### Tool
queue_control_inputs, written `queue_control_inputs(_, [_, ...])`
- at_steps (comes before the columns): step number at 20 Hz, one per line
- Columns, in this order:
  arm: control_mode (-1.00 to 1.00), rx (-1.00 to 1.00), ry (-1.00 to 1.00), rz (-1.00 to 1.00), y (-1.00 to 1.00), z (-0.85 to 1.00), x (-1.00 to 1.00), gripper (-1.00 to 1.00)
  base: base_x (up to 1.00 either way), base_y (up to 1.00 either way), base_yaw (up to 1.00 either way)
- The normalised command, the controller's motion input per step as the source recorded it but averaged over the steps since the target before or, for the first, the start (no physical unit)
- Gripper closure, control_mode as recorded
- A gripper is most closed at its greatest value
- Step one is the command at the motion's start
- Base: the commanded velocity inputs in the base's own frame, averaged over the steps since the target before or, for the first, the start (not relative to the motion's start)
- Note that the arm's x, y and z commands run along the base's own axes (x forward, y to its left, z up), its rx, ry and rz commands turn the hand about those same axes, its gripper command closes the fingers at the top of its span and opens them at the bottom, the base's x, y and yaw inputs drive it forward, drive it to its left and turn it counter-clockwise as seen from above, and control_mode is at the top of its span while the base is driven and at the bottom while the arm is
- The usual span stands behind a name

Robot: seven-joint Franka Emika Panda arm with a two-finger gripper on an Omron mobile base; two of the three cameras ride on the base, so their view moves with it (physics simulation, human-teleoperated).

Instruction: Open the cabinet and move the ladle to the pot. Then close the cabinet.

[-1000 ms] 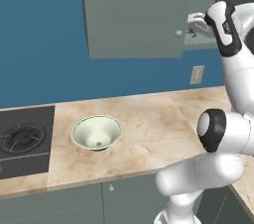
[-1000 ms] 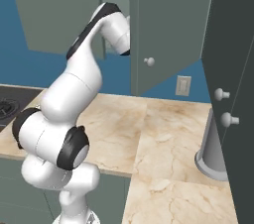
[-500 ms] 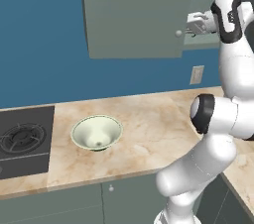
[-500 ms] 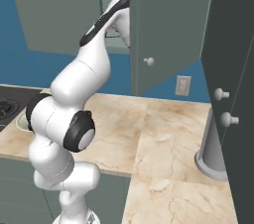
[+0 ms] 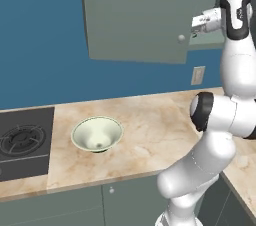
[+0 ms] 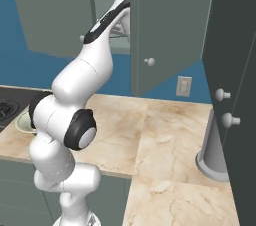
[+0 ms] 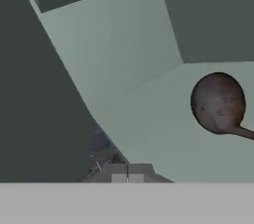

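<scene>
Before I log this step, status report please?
Fingers shut, empty. Cupboard open, hand pushing left door wider. Ladle on shelf, untouched. Nothing blocking it.

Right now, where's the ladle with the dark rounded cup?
In the hand view, the ladle lies on the pale shelf floor inside the grey-green wall cabinet, at right, its handle running off the right edge.

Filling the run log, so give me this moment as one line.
cabinet: open | ladle: on shelf inside, untouched | pincer: shut, empty, pushing left door wider | pot: on counter, right of stove
</scene>
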Motion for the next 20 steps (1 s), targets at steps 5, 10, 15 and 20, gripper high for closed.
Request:
queue_control_inputs(5, [-1.0, -0.06, -0.2, 0.3, 0.86, 0.01, -0.86, 1.0, 0.0, 0.0, 0.0])
queue_control_inputs(10, [-1.0, -0.05, -0.23, 0.26, 0.69, 0.0, -1.0, 1.0, 0.0, 0.0, 0.0])
queue_control_inputs(15, [-1.0, -0.01, -0.14, 0.21, 0.38, -0.06, -1.0, 1.0, 0.0, 0.0, 0.0])
queue_control_inputs(20, [-1.0, 0.0, -0.04, 0.17, 0.25, -0.19, -1.0, 1.0, 0.0, 0.0, 0.0])
